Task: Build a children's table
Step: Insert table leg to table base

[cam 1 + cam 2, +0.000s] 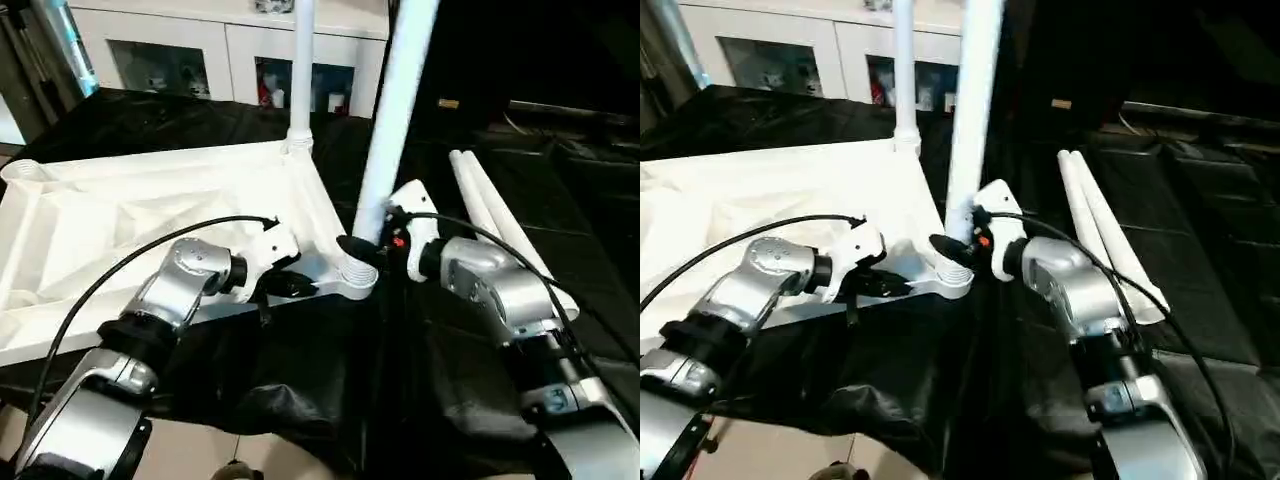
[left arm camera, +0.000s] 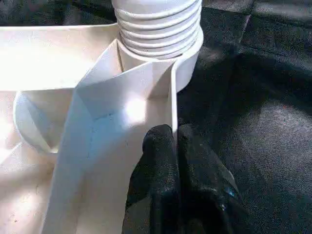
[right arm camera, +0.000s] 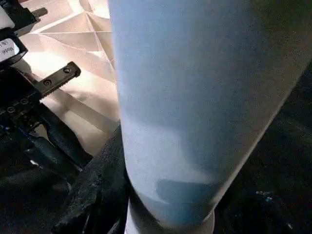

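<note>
1. The table top [image 1: 150,215] lies upside down on the black cloth [image 1: 300,390], its ribbed underside up, filling the nine o'clock half of the head views. The white cabinet [image 1: 230,40] stands behind it at twelve o'clock.

2. One leg [image 1: 302,70] already stands upright in the far corner socket, toward twelve o'clock. I judge that corner done.

3. A second leg [image 1: 395,110] stands at a slight lean, its lower end at the near corner socket [image 1: 356,277], close to the centre of the view. The left wrist view shows its threaded end [image 2: 158,24] partly above the socket rim, so by my reading it is not yet fully seated.

4. Two spare legs [image 1: 490,215] lie side by side on the cloth at three o'clock, well apart from the top. Those, and the two open sockets on the nine o'clock side, are what is left: roughly half the job.

5. The right gripper [image 1: 362,246] is clamped on the second leg just above the socket.

6. The left gripper [image 2: 171,139] pinches the top's edge wall, fingers together on it, just beside the near socket, steadying the top.
</note>
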`<state>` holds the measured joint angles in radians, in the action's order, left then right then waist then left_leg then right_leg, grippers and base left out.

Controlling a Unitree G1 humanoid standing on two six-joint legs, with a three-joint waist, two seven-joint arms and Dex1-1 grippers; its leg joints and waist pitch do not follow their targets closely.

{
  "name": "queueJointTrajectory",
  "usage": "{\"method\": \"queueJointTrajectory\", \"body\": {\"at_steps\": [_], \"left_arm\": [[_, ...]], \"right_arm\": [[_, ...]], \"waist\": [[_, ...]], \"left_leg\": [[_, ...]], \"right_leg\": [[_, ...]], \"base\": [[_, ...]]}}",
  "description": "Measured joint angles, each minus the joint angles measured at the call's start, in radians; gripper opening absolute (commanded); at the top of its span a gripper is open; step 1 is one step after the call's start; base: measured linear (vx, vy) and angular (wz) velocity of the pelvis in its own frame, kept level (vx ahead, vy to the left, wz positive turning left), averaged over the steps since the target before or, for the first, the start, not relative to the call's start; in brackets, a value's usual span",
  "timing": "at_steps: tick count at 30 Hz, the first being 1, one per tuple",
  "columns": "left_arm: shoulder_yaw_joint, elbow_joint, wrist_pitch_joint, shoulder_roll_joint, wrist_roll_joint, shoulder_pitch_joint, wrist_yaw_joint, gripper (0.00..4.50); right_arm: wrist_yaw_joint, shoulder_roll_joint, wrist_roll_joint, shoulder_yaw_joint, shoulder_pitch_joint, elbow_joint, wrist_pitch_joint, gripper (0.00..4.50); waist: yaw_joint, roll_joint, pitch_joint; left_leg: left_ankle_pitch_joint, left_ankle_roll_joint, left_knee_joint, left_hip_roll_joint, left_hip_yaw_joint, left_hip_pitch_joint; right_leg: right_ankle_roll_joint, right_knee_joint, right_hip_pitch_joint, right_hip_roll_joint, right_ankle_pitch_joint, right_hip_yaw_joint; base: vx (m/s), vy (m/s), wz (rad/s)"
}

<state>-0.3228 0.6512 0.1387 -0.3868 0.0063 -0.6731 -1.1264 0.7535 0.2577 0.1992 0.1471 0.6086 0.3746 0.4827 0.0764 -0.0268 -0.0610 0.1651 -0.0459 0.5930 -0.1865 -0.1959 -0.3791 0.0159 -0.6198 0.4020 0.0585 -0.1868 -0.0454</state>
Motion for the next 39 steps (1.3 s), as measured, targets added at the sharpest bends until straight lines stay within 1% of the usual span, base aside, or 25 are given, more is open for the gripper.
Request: {"method": "queueJointTrajectory", "body": {"at_steps": [3,7,11,16,20,22,25,29,32,34,36,39], "left_arm": [[-0.001,-0.015,0.009,-0.003,0.002,0.006,-0.001,0.00],[-0.003,-0.031,0.013,-0.005,0.009,0.012,-0.005,0.00],[-0.007,-0.039,0.016,-0.006,0.011,0.015,-0.005,0.00],[-0.009,-0.040,0.016,0.002,0.013,0.015,0.003,0.00],[-0.009,-0.040,0.015,0.008,0.015,0.017,0.013,0.00],[-0.009,-0.040,0.015,0.011,0.015,0.019,0.019,0.00],[-0.009,-0.040,0.015,0.014,0.015,0.020,0.022,0.00],[-0.009,-0.038,0.015,0.014,0.015,0.020,0.023,0.00],[-0.009,-0.037,0.014,0.016,0.018,0.020,0.025,0.00],[-0.009,-0.030,0.006,0.019,0.017,0.020,0.024,0.00],[-0.009,-0.022,0.000,0.022,0.017,0.019,0.024,0.00],[-0.009,-0.012,-0.003,0.024,0.018,0.016,0.024,0.00]], "right_arm": [[0.024,0.000,0.002,0.002,0.031,0.034,0.032,1.88],[0.042,0.001,0.005,0.000,0.042,0.045,0.054,1.88],[0.057,0.004,0.017,-0.006,0.053,0.071,0.060,1.88],[0.052,0.002,0.043,-0.044,0.036,0.081,0.053,1.88],[0.042,-0.009,0.070,-0.086,-0.005,0.067,0.047,1.88],[0.035,-0.015,0.088,-0.111,-0.034,0.064,0.026,1.88],[0.026,-0.022,0.106,-0.126,-0.059,0.060,-0.001,1.88],[0.015,-0.042,0.124,-0.159,-0.107,0.047,-0.041,1.88],[0.003,-0.048,0.123,-0.160,-0.133,0.021,-0.056,1.88],[-0.016,-0.051,0.116,-0.148,-0.172,-0.030,-0.092,1.88],[-0.030,-0.050,0.099,-0.130,-0.193,-0.063,-0.114,1.88],[-0.044,-0.050,0.073,-0.111,-0.206,-0.092,-0.128,1.88]], "waist": [[-0.001,-0.001,0.000],[0.001,-0.003,0.002],[0.003,-0.005,0.003],[0.011,-0.007,0.004],[0.013,-0.010,0.006],[0.013,-0.009,0.006],[0.014,-0.009,0.006],[0.013,-0.010,0.007],[0.013,-0.007,0.006],[0.016,-0.005,0.007],[0.016,-0.002,0.008],[0.016,0.002,0.009]], "left_leg": [[0.000,0.000,0.000,0.000,0.000,0.000],[0.000,0.000,0.000,0.000,0.000,0.000],[0.000,0.000,0.000,0.000,0.000,0.000],[0.000,0.000,0.000,0.000,0.000,0.000],[0.000,0.000,0.000,0.000,0.000,0.000],[0.000,0.000,0.000,0.000,0.000,0.000],[0.000,0.000,0.000,0.000,0.000,0.001],[0.000,0.000,0.000,0.000,0.000,0.001],[0.000,0.000,0.000,0.000,0.000,0.003],[0.000,0.000,-0.001,0.000,0.000,0.003],[0.000,0.000,-0.002,0.000,0.000,0.004],[0.000,0.000,-0.002,0.000,0.000,0.005]], "right_leg": [[0.000,0.000,0.000,0.000,0.000,0.000],[0.000,0.000,0.000,0.000,0.000,0.000],[0.000,0.000,0.000,0.000,0.000,0.000],[0.000,0.001,0.000,0.000,0.000,0.000],[0.000,0.001,0.000,0.000,0.000,0.000],[0.000,0.001,-0.001,0.000,0.000,0.000],[0.000,0.001,-0.002,0.000,0.000,0.000],[0.000,0.002,-0.003,0.000,0.000,0.000],[0.000,0.003,-0.005,0.000,0.000,0.000],[0.000,0.003,-0.005,0.000,0.000,-0.001],[0.000,0.004,-0.006,0.000,0.000,-0.001],[0.000,0.004,-0.007,0.000,0.000,-0.001]], "base": [[0.000,0.000,0.00],[0.000,0.000,0.00],[0.000,0.000,0.00],[0.000,0.000,0.00],[0.000,0.000,0.00],[0.000,0.000,0.00],[0.000,0.000,0.00],[0.000,0.000,0.00],[0.000,0.000,0.00],[0.000,0.000,0.00],[0.000,0.000,0.00],[0.000,0.000,0.00]]}}
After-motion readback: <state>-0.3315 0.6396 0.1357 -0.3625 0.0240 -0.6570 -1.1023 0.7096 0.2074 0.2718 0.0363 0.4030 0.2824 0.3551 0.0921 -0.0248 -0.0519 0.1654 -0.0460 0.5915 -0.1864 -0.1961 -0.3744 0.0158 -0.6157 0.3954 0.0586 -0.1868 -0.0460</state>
